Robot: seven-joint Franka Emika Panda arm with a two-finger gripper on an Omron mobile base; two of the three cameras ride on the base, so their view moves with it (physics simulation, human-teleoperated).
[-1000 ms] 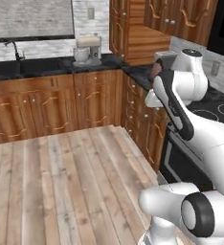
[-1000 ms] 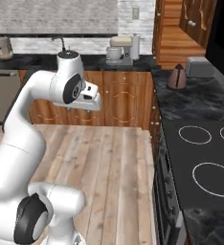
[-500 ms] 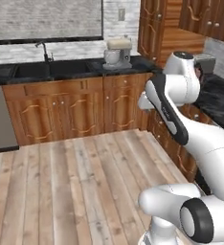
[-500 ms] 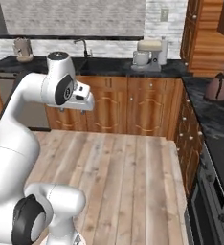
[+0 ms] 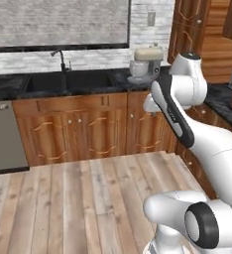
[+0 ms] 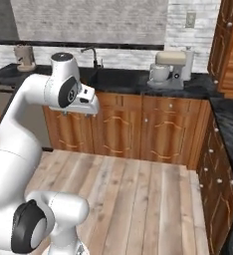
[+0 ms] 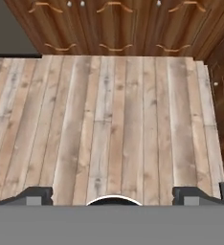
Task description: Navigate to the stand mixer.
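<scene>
Hand view: tool (image 7: 112, 194) pointed down at plank floor (image 7: 114, 124), fingertips spread wide, nothing held. Stand mixer (image 6: 171, 68) seen on surface (image 6: 128, 79) right of sink faucet (image 6: 91, 55).

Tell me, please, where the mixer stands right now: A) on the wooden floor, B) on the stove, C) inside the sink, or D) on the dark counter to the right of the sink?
D: the mixer sits on the dark counter, right of the sink and its faucet, below a wall outlet.
</scene>
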